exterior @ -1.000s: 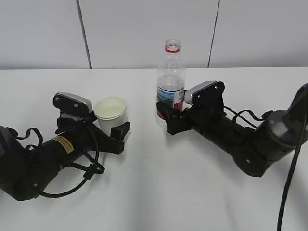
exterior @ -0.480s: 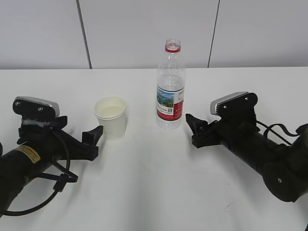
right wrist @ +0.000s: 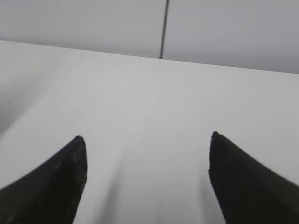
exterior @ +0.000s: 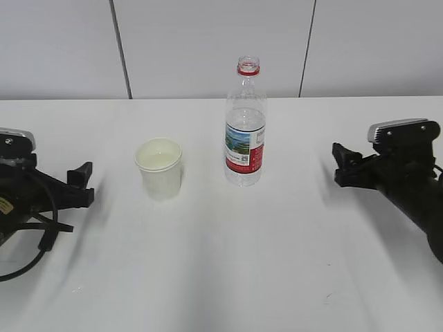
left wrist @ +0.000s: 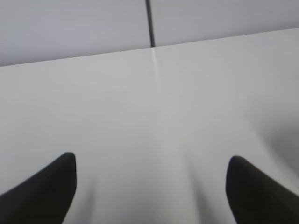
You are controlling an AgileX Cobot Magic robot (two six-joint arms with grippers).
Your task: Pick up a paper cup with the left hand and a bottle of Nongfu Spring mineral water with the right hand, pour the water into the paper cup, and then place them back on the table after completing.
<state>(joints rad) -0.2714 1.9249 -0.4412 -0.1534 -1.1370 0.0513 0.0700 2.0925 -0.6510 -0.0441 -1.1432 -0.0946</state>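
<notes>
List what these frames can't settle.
- Paper cup fill level: exterior view, angle too shallow, liquid clear.
- Bottle water line: exterior view, clear liquid, label covers the middle.
- Left arm body: exterior view, cut off by the frame edge.
- Both wrist views: only gripper fingertips and bare table; cup and bottle out of frame.

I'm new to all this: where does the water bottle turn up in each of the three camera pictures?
Exterior view: the bottle stands upright at centre, right of the paper cup, both grippers far off.
Left wrist view: not in it; only open fingertips over bare table.
Right wrist view: not in it; only open fingertips.
Shared landmark: the white table meeting the grey wall with its dark seam.
</notes>
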